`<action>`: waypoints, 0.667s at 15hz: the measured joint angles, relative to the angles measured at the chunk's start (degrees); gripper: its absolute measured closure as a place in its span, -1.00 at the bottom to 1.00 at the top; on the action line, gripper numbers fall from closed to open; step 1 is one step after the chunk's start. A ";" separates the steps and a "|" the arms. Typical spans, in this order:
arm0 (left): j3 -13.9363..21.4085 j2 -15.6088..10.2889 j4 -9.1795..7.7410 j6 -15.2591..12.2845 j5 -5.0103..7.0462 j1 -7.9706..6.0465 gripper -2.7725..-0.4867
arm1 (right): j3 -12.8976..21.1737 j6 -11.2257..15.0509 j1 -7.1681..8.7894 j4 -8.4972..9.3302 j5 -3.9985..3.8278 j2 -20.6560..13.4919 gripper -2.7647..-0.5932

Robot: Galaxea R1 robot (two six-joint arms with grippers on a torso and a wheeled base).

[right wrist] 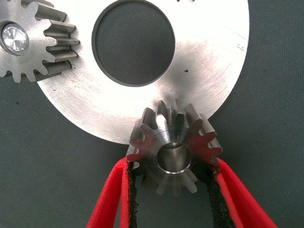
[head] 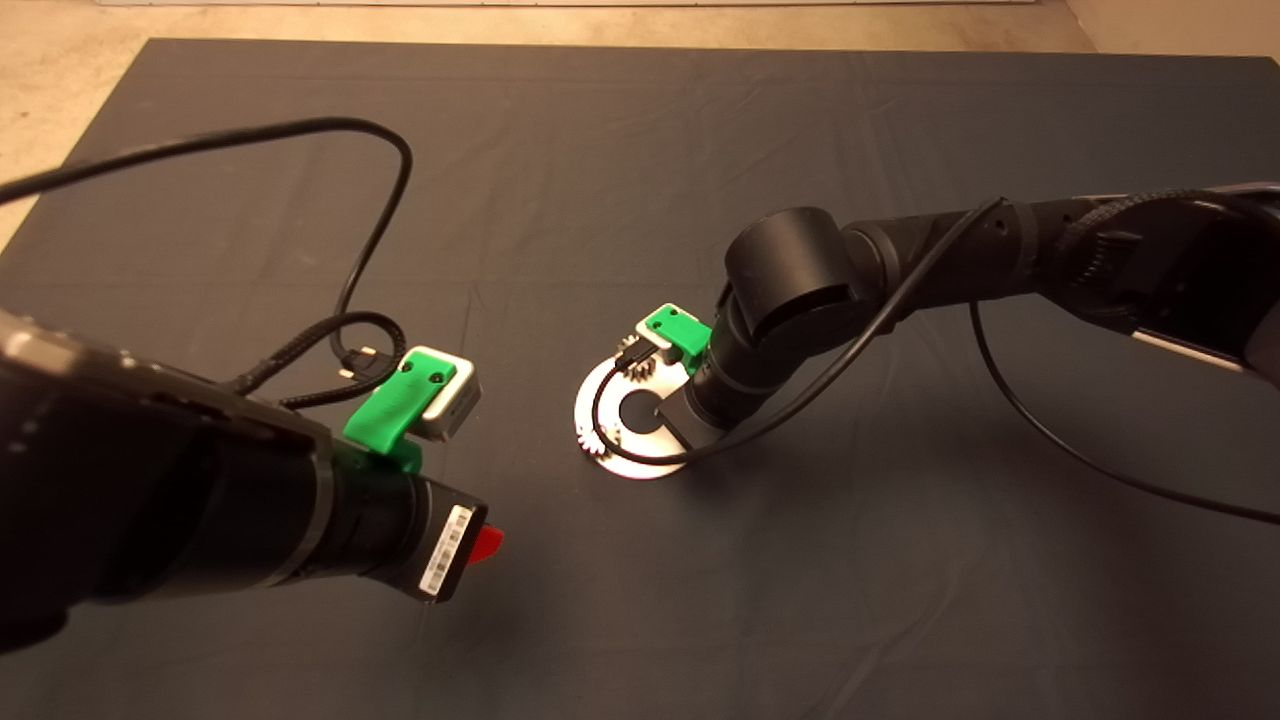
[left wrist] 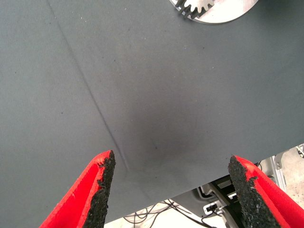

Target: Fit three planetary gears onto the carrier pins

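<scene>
Nearest our right wrist lens, one planetary gear [right wrist: 175,153] sits pinched between the right gripper [right wrist: 173,190] fingers, at the rim of the round plate [right wrist: 209,71]. We note a second gear [right wrist: 31,40] seated on a carrier pin [right wrist: 14,38] across the centre hole. Head view shows two gears on the plate. Left gripper [left wrist: 173,190] hovers spread wide and empty over the dark mat [head: 640,180], well apart from the plate.
</scene>
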 joint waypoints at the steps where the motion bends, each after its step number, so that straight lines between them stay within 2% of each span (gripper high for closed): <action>1: 0.00 -0.02 -0.01 0.00 0.00 0.00 -0.01 | -0.07 -0.02 0.01 0.00 0.02 0.01 0.81; 10: 0.00 -0.02 -0.01 -0.02 0.00 -0.02 -0.01 | -0.02 -0.16 0.01 0.00 0.41 -0.21 0.80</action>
